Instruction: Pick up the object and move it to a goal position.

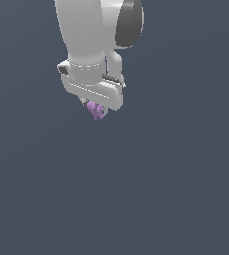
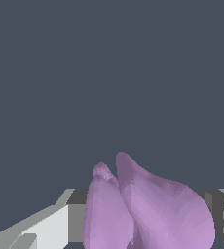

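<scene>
The object is a small light-purple lumpy thing with ridged folds. In the exterior view it pokes out just under my white gripper, whose body hides most of it and the fingertips. In the wrist view the object fills the space between my grey fingers, which close on its two sides. My gripper is shut on the object and holds it up off the floor.
A plain dark blue-grey surface lies all around in both views. The white arm comes down from the upper part of the exterior view. No other objects or goal marker show.
</scene>
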Available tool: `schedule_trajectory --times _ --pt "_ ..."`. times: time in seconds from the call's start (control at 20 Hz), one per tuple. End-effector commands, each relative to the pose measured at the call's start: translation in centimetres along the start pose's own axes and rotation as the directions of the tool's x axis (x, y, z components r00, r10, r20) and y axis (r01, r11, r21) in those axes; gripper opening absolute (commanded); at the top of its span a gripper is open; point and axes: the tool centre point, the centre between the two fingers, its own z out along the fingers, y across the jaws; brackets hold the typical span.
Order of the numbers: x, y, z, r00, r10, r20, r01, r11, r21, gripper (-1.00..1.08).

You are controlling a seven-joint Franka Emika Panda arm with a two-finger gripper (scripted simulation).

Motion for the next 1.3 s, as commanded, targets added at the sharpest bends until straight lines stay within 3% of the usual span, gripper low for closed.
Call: schedule_trajectory --times 0.0,0.7,1.25 --pt "0.3 -0.3 -2.6 1.0 0.0 0.001 0.0 1.0 -0.001 -1.0" --pt "2.2 -1.7 -14.1 1.0 -0.001 0.001 0.001 1.0 0.0 -1.0" --pt "3.2 -2.4 -18.7 1.0 -0.001 0.002 0.001 1.0 0.0 -1.0"
